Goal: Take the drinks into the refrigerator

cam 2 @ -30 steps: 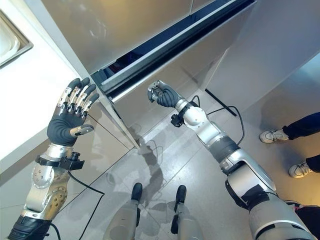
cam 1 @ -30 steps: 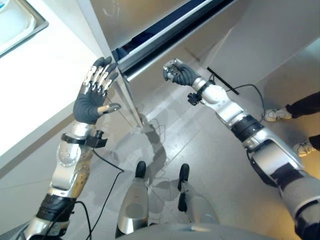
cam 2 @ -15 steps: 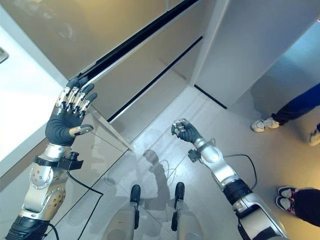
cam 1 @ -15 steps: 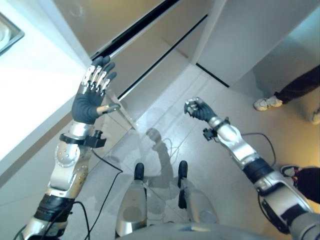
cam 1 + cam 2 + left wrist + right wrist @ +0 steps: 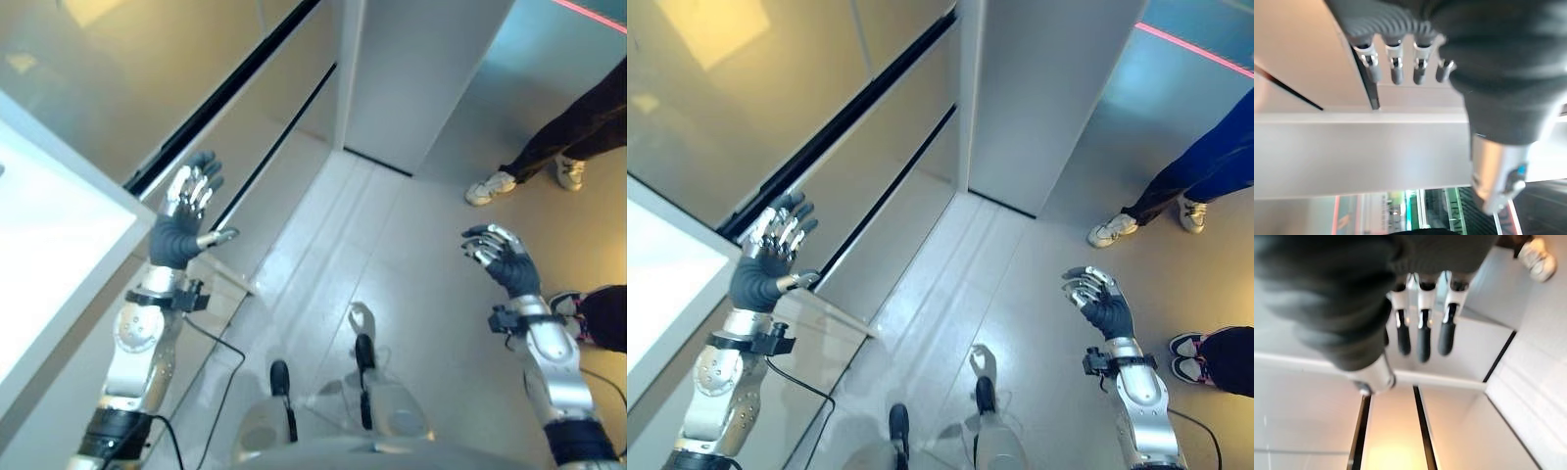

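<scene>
- Ahead of the robot, at upper left of the head views, stands the tall refrigerator with beige-grey glossy door panels [image 5: 754, 88]; dark horizontal gaps [image 5: 862, 103] separate its panels, and the doors appear closed.
- No drink container can be made out in either hand or on the floor.
- Left hand [image 5: 179, 230]: raised beside the refrigerator front, near the lower dark gap, palm side turned away from the head camera, fingers [image 5: 196, 181] straight and spread, thumb out to the side. It holds nothing. In the left wrist view the fingertips [image 5: 1396, 73] hang extended, clear of the panel beyond them.
- Right hand [image 5: 1102, 302]: raised over the floor at lower right, well apart from the refrigerator, fingers loosely extended and slightly bent, grasping nothing. The right wrist view shows its fingers [image 5: 1422, 335] relaxed and apart from any surface.
- A white table edge [image 5: 59, 264] lies at far left, just beside the left arm.
- A plain grey-white upright cabinet panel [image 5: 1048, 88] stands to the right of the refrigerator, touching it at the corner.
- Pale grey tiled floor [image 5: 1019, 284] spans the centre.
- A person's legs in dark trousers with white shoes [image 5: 488, 186] stand at upper right; a further shoe [image 5: 1185, 345] shows at the right edge, near the right hand.
</scene>
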`<state>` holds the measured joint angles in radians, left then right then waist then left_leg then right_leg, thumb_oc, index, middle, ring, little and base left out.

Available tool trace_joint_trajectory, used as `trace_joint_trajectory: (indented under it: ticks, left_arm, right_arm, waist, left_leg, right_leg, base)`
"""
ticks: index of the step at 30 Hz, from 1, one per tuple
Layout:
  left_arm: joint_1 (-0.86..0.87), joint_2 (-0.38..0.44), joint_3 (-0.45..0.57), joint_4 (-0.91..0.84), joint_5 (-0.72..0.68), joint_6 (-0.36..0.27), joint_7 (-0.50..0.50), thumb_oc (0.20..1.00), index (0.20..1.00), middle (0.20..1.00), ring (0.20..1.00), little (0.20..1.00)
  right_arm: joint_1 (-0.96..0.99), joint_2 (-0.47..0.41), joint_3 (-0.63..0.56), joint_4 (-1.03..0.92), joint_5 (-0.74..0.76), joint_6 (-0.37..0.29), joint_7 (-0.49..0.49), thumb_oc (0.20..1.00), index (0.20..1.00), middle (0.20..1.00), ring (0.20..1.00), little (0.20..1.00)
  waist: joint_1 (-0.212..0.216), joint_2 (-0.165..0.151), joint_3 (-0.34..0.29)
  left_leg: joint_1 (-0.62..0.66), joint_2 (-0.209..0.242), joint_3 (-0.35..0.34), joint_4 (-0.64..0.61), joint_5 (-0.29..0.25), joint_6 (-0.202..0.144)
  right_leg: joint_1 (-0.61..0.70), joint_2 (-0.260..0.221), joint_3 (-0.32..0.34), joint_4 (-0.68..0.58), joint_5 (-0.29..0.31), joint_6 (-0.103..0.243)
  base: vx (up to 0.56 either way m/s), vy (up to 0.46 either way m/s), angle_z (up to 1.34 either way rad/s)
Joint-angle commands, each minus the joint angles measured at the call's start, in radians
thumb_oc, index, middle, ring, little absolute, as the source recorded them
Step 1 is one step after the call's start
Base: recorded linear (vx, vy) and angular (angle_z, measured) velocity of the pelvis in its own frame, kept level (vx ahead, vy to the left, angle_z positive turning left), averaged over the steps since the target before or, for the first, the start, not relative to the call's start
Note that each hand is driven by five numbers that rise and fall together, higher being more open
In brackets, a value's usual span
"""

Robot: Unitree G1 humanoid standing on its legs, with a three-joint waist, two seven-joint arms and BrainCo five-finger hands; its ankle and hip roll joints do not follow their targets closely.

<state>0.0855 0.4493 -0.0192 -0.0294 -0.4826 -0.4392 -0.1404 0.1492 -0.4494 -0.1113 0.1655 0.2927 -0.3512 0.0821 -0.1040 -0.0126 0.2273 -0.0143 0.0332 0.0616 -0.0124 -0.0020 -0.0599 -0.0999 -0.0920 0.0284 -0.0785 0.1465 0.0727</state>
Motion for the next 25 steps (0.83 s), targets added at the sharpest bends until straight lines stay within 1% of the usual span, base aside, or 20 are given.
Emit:
trace_joint_trajectory:
  ticks: [1, 2, 3, 4, 5, 6, 7, 9, 10, 11, 14, 16, 17, 18, 19, 20, 22, 24, 25]
  left_arm:
    - [0.023, 0.041, -0.011, 0.04, 0.06, -0.024, -0.016, 1.0, 1.0, 1.0, 1.0, 1.0]
    - [0.027, 0.03, -0.037, 0.117, 0.084, -0.015, -0.005, 1.0, 1.0, 1.0, 1.0, 1.0]
    - [0.027, 0.029, -0.038, 0.119, 0.084, -0.016, -0.005, 1.0, 1.0, 1.0, 1.0, 1.0]
    - [0.038, 0.016, -0.062, 0.201, 0.106, -0.006, -0.012, 1.0, 1.0, 1.0, 1.0, 1.0]
    - [0.037, 0.015, -0.063, 0.204, 0.107, -0.008, -0.011, 1.0, 1.0, 1.0, 1.0, 1.0]
    - [0.049, -0.007, -0.077, 0.266, 0.1, 0.012, -0.018, 1.0, 1.0, 1.0, 1.0, 1.0]
    - [0.048, -0.007, -0.077, 0.267, 0.1, 0.011, -0.018, 1.0, 1.0, 1.0, 1.0, 1.0]
    - [0.043, -0.035, -0.099, 0.39, 0.099, 0.028, -0.019, 1.0, 1.0, 1.0, 1.0, 1.0]
    - [0.029, -0.053, -0.123, 0.511, 0.153, 0.04, 0.002, 1.0, 1.0, 1.0, 1.0, 1.0]
    - [0.027, -0.054, -0.123, 0.513, 0.154, 0.038, 0.002, 1.0, 1.0, 1.0, 1.0, 1.0]
    - [-0.004, -0.097, -0.141, 0.734, 0.231, 0.067, 0.043, 1.0, 1.0, 1.0, 1.0, 1.0]
    - [-0.044, -0.146, -0.12, 0.957, 0.255, 0.113, 0.069, 1.0, 1.0, 1.0, 1.0, 1.0]
    - [-0.071, -0.186, -0.087, 1.157, 0.293, 0.163, 0.092, 1.0, 1.0, 1.0, 1.0, 1.0]
    - [-0.073, -0.186, -0.086, 1.159, 0.293, 0.162, 0.092, 1.0, 1.0, 1.0, 1.0, 1.0]
    - [-0.081, -0.198, -0.072, 1.239, 0.327, 0.193, 0.103, 1.0, 1.0, 1.0, 1.0, 1.0]
    - [-0.087, -0.212, -0.057, 1.318, 0.379, 0.226, 0.1, 1.0, 1.0, 1.0, 1.0, 1.0]
    - [-0.089, -0.22, -0.05, 1.332, 0.382, 0.235, 0.101, 1.0, 1.0, 1.0, 1.0, 1.0]
    - [-0.083, -0.221, -0.045, 1.304, 0.349, 0.227, 0.091, 1.0, 1.0, 1.0, 1.0, 1.0]
    - [-0.082, -0.22, -0.041, 1.306, 0.354, 0.225, 0.094, 1.0, 1.0, 1.0, 1.0, 1.0]
  right_arm:
    - [-0.039, -0.013, -0.022, 0.048, -0.027, -0.073, -0.031, 1.0, 1.0, 1.0, 1.0, 1.0]
    - [-0.033, -0.003, 0.001, 0.138, -0.044, -0.067, -0.05, 1.0, 1.0, 1.0, 1.0, 1.0]
    - [-0.033, -0.003, 0.002, 0.139, -0.045, -0.067, -0.05, 1.0, 1.0, 1.0, 1.0, 1.0]
    - [-0.024, -0.002, 0.027, 0.232, -0.099, -0.056, -0.079, 1.0, 1.0, 1.0, 1.0, 1.0]
    - [-0.026, -0.002, 0.027, 0.234, -0.1, -0.057, -0.08, 1.0, 1.0, 1.0, 1.0, 1.0]
    - [-0.022, 0.018, 0.045, 0.305, -0.097, -0.043, -0.078, 1.0, 1.0, 1.0, 1.0, 1.0]
    - [-0.023, 0.017, 0.046, 0.307, -0.097, -0.044, -0.078, 1.0, 1.0, 1.0, 1.0, 1.0]
    - [-0.038, 0.04, 0.072, 0.412, -0.083, -0.033, -0.089, 1.0, 1.0, 1.0, 1.0, 1.0]
    - [-0.06, 0.051, 0.116, 0.529, -0.093, -0.01, -0.095, 1.0, 1.0, 1.0, 1.0, 1.0]
    - [-0.062, 0.05, 0.117, 0.531, -0.093, -0.012, -0.095, 1.0, 1.0, 1.0, 1.0, 1.0]
    - [-0.098, 0.064, 0.172, 0.715, -0.134, 0.019, -0.11, 1.0, 1.0, 1.0, 1.0, 1.0]
    - [-0.124, 0.083, 0.193, 0.829, -0.151, 0.045, -0.129, 1.0, 1.0, 1.0, 1.0, 1.0]
    - [-0.146, 0.106, 0.185, 0.968, -0.145, 0.076, -0.141, 1.0, 1.0, 1.0, 1.0, 1.0]
    - [-0.148, 0.106, 0.185, 0.969, -0.145, 0.076, -0.141, 1.0, 1.0, 1.0, 1.0, 1.0]
    - [-0.16, 0.112, 0.192, 1.0, -0.169, 0.093, -0.153, 1.0, 1.0, 1.0, 1.0, 1.0]
    - [-0.181, 0.122, 0.201, 1.051, -0.175, 0.119, -0.142, 1.0, 1.0, 1.0, 1.0, 1.0]
    - [-0.188, 0.129, 0.214, 1.072, -0.186, 0.128, -0.137, 1.0, 1.0, 1.0, 1.0, 1.0]
    - [-0.19, 0.13, 0.241, 1.036, -0.196, 0.129, -0.13, 1.0, 1.0, 1.0, 1.0, 1.0]
    - [-0.192, 0.131, 0.241, 1.033, -0.189, 0.133, -0.125, 1.0, 1.0, 1.0, 1.0, 1.0]
  waist:
    - [-0.002, -0.028, -0.057]
    - [-0.008, -0.023, -0.071]
    - [-0.007, -0.023, -0.071]
    - [-0.012, -0.018, -0.087]
    - [-0.012, -0.018, -0.087]
    - [-0.016, -0.014, -0.101]
    - [-0.016, -0.014, -0.1]
    - [-0.018, -0.011, -0.111]
    - [-0.017, -0.011, -0.121]
    - [-0.017, -0.011, -0.12]
    - [-0.017, -0.013, -0.132]
    - [-0.017, -0.015, -0.141]
    - [-0.016, -0.016, -0.15]
    - [-0.016, -0.015, -0.149]
    - [-0.017, -0.016, -0.153]
    - [-0.017, -0.015, -0.162]
    - [-0.016, -0.013, -0.167]
    - [-0.011, -0.012, -0.169]
    - [-0.009, -0.012, -0.169]
  left_leg:
    - [-0.063, -0.064, -0.007, 0.11, -0.1, 0.102]
    - [-0.049, -0.063, 0.0, 0.101, -0.1, 0.102]
    - [-0.048, -0.063, 0.001, 0.1, -0.1, 0.102]
    - [-0.033, -0.063, 0.005, 0.086, -0.098, 0.102]
    - [-0.031, -0.062, 0.006, 0.085, -0.098, 0.102]
    - [-0.019, -0.059, 0.013, 0.07, -0.094, 0.101]
    - [-0.018, -0.059, 0.013, 0.069, -0.094, 0.101]
    - [-0.007, -0.057, 0.02, 0.054, -0.087, 0.1]
    - [-0.001, -0.055, 0.022, 0.042, -0.08, 0.098]
    - [0.0, -0.055, 0.022, 0.041, -0.08, 0.098]
    - [0.014, -0.053, 0.023, 0.026, -0.076, 0.097]
    - [0.021, -0.052, 0.024, 0.025, -0.076, 0.097]
    - [0.028, -0.052, 0.027, 0.025, -0.079, 0.097]
    - [0.029, -0.051, 0.027, 0.025, -0.079, 0.097]
    - [0.035, -0.051, 0.031, 0.023, -0.081, 0.096]
    - [0.044, -0.048, 0.038, 0.019, -0.084, 0.096]
    - [0.048, -0.047, 0.041, 0.016, -0.084, 0.095]
    - [0.044, -0.046, 0.044, 0.012, -0.08, 0.093]
    - [0.043, -0.046, 0.045, 0.008, -0.076, 0.092]
  right_leg:
    - [0.014, -0.01, -0.026, 0.109, -0.136, 0.02]
    - [0.023, -0.008, -0.021, 0.101, -0.132, 0.022]
    - [0.024, -0.008, -0.021, 0.1, -0.132, 0.022]
    - [0.033, -0.005, -0.018, 0.089, -0.128, 0.025]
    - [0.034, -0.005, -0.017, 0.088, -0.127, 0.025]
    - [0.043, -0.005, -0.015, 0.074, -0.123, 0.027]
    - [0.044, -0.005, -0.015, 0.073, -0.122, 0.027]
    - [0.05, -0.004, -0.012, 0.061, -0.116, 0.028]
    - [0.054, 0.0, -0.011, 0.057, -0.114, 0.028]
    - [0.055, 0.0, -0.011, 0.056, -0.114, 0.028]
    - [0.064, 0.002, -0.015, 0.048, -0.111, 0.028]
    - [0.074, 0.002, -0.018, 0.044, -0.11, 0.027]
    - [0.08, 0.003, -0.018, 0.041, -0.111, 0.025]
    - [0.081, 0.003, -0.019, 0.041, -0.111, 0.025]
    - [0.088, 0.004, -0.015, 0.038, -0.111, 0.024]
    - [0.094, 0.006, -0.011, 0.032, -0.11, 0.022]
    - [0.096, 0.009, -0.008, 0.027, -0.109, 0.02]
    - [0.092, 0.011, -0.007, 0.019, -0.104, 0.019]
    - [0.09, 0.012, -0.006, 0.015, -0.102, 0.02]
  base:
    - [0.03, 0.022, -0.18]
    - [0.02, 0.016, -0.19]
    - [0.04, 0.02, -0.17]
    - [0.03, 0.005, -0.09]
    - [0.04, 0.007, -0.07]
    - [0.02, 0.002, -0.06]
    - [0.02, 0.001, -0.09]
    - [0.0, -0.002, -0.15]
    - [-0.01, -0.005, -0.13]
    - [-0.01, -0.011, -0.07]
    - [0.0, 0.0, 0.0]
    - [0.02, -0.006, 0.01]
    - [0.0, 0.0, 0.0]
    - [0.04, -0.006, 0.02]
    - [0.05, -0.006, 0.0]
    - [0.06, -0.006, -0.01]
    - [0.02, -0.002, -0.01]
    - [0.0, -0.007, -0.02]
    - [-0.01, -0.008, -0.03]
